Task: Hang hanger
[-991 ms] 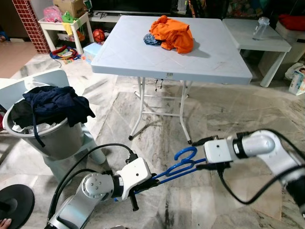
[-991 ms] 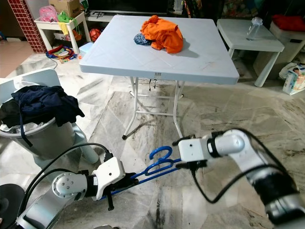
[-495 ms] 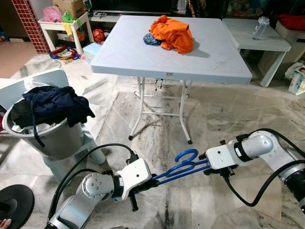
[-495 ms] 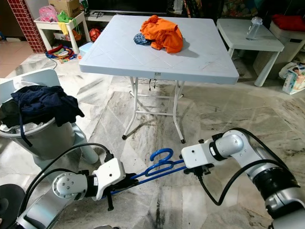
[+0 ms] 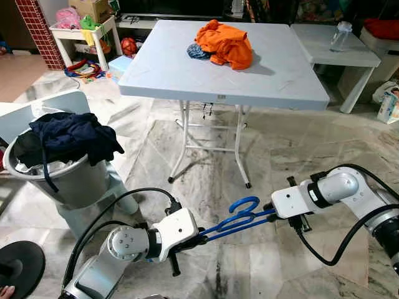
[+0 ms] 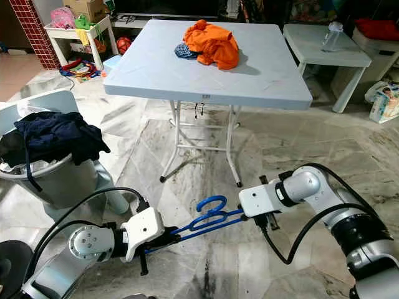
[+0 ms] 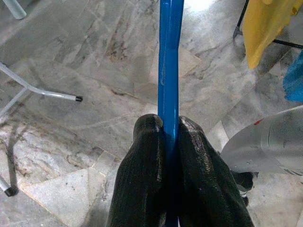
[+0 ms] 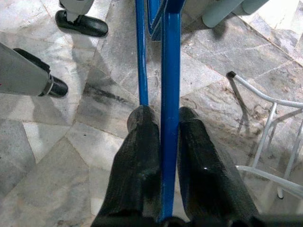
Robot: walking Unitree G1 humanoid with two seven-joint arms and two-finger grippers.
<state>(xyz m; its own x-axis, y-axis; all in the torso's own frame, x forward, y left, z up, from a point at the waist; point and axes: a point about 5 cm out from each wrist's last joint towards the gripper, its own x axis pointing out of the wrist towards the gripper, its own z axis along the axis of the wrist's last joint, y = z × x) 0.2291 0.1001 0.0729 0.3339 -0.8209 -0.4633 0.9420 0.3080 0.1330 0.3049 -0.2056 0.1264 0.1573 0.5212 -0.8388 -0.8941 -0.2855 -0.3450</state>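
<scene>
A blue plastic hanger (image 5: 237, 217) is held low over the marble floor between my two grippers, its hook curling upward. My left gripper (image 5: 197, 237) is shut on one end of its bar; in the left wrist view the black fingers (image 7: 147, 156) pinch the blue hanger (image 7: 169, 71). My right gripper (image 5: 272, 214) is shut on the other end. In the right wrist view the right gripper (image 8: 168, 116) has one finger on each side of the hanger's thick bar (image 8: 170, 66), and a thinner bar runs beside it.
A white folding table (image 5: 162, 75) carrying orange clothes (image 5: 225, 43) stands ahead, its legs just beyond the hanger. A grey laundry basket (image 5: 78, 184) full of dark clothes sits at the left. A small white table (image 5: 358, 59) with a bottle (image 5: 340, 36) is at the back right.
My right wrist has turned and drawn slightly to the right, still on the hanger. The hanger's right end sits a little lower. The left arm has stayed put.
</scene>
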